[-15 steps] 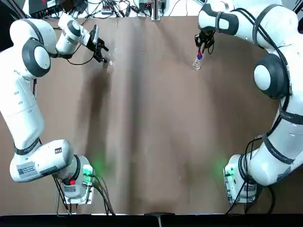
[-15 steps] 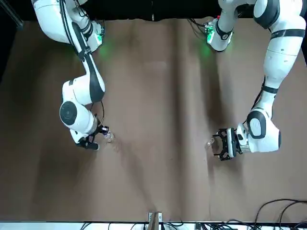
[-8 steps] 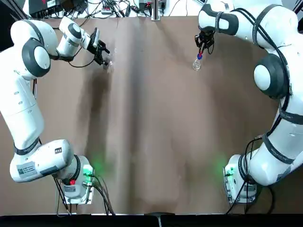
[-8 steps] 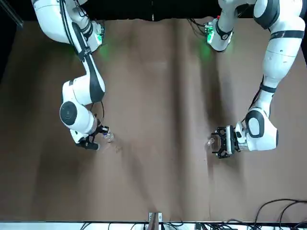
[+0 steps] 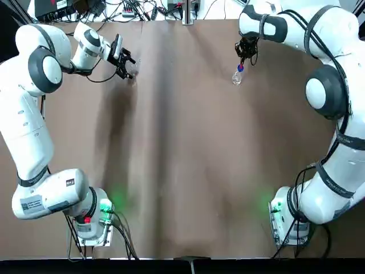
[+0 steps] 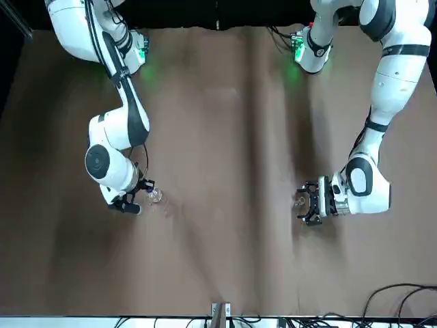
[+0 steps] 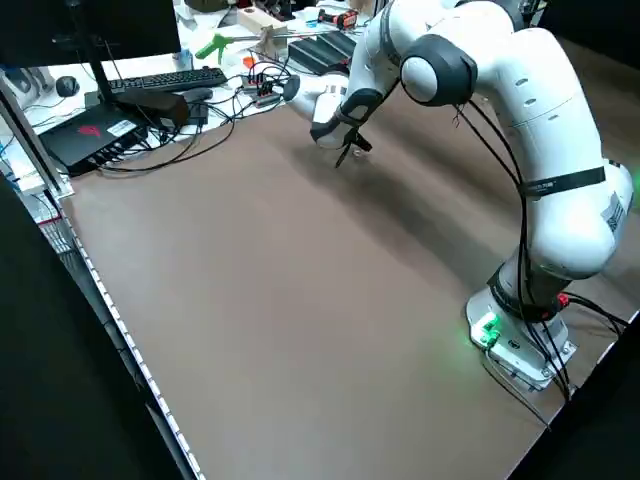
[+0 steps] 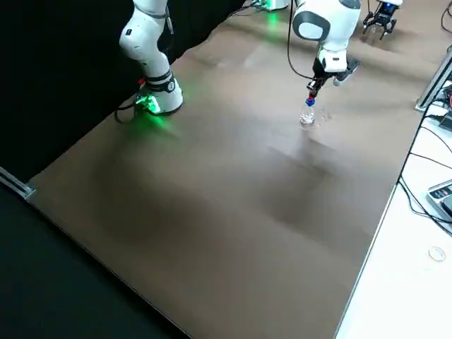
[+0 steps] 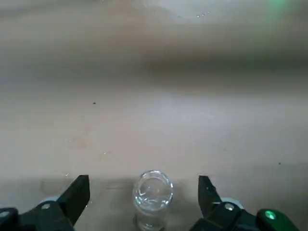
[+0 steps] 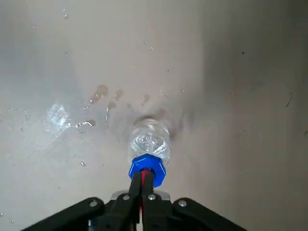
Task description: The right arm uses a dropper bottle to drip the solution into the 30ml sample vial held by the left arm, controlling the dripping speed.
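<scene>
Dropper bottle point(image 10: 150, 139) hangs in view just ahead of the right end effector point(image 10: 143, 176), and those fingers are together, clamped on the red bulb point(image 10: 145, 173) above the blue collar point(image 10: 147, 166)! Whether the bottle's base touches the tabletop point(image 5: 188, 148) can't be told from here. Across to the robot's left, well apart from that grip, the left end effector point(image 9: 144, 188) has its fingers wide apart, and there between them is the clear sample vial point(image 9: 152, 195), mouth showing, a finger to each side and neither touching the glass. Between the two end effectors it's a broad stretch of creased brown covering, with wet spots point(image 10: 100, 92) and droplets scattered near the dropper bottle. A black cable loop point(image 5: 254, 57) bows out right beside the right end effector, close to the working spot. Look beyond the left end effector, away from the robot's bases: tangled cables point(image 5: 130, 9), a black box point(image 7: 92, 134), a keyboard point(image 7: 172, 80) and a monitor point(image 7: 120, 28). A metal post point(image 5: 187, 12) rises at the far edge, beyond and between both end effectors, well apart from the glassware.
</scene>
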### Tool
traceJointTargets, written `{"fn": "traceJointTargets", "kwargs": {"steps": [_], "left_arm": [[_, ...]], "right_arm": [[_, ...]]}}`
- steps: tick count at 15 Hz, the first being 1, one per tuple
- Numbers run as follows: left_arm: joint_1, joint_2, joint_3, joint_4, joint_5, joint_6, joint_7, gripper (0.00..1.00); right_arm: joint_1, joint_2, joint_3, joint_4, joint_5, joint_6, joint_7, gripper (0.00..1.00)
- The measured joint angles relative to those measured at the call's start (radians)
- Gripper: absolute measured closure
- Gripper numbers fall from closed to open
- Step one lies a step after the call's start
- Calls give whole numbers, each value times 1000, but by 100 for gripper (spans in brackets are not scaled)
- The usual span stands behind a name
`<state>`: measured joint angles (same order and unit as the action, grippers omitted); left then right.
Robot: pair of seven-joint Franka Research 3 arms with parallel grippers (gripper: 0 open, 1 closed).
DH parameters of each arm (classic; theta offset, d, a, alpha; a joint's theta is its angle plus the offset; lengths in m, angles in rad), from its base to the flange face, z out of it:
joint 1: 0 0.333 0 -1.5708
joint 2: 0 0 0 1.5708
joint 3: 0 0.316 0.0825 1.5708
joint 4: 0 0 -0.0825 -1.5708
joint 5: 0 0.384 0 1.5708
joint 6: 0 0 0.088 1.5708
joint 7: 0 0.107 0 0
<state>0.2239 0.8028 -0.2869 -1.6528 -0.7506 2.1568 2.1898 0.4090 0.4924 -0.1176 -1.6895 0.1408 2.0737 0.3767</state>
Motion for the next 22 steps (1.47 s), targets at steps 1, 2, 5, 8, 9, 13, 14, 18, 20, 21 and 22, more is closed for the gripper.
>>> {"fn": "traceJointTargets", "kwargs": {"steps": [1, 2, 5, 8, 9, 13, 14, 18, 20, 21, 22], "left_arm": [[0, 2, 0, 0, 0, 0, 15, 0], [0, 6, 0, -1, -1, 0, 38, 0], [1, 13, 0, -2, -2, 0, 52, 0], [3, 14, 1, -3, -2, -1, 55, 1], [3, 15, 1, -4, -2, -1, 58, 3], [5, 15, 2, -5, -2, -1, 61, 25], [6, 15, 2, -5, -2, -1, 61, 25], [10, 15, 2, -5, -2, -4, 61, 35], [12, 15, 2, -5, -2, -4, 61, 39], [13, 15, 2, -5, -2, -4, 61, 39], [13, 15, 2, -5, -2, -4, 61, 39]], "right_arm": [[0, 0, 0, 0, 0, 0, 0, 97], [0, 0, 0, 0, 0, 0, 1, 97], [0, 0, -1, 1, 0, 0, 1, 96], [-1, 0, -3, 2, 0, 0, 2, 93], [-1, 0, -3, 2, 0, 0, 2, 93], [-1, 0, -3, 2, 0, 0, 2, 92], [-1, 0, -3, 2, 0, 0, 2, 92], [-1, 0, -3, 2, 0, 0, 2, 89], [-1, 0, -3, 2, 0, 0, 3, 89], [-1, 0, -3, 2, 0, 0, 3, 89], [-1, 0, -3, 2, 0, 0, 3, 89]]}}
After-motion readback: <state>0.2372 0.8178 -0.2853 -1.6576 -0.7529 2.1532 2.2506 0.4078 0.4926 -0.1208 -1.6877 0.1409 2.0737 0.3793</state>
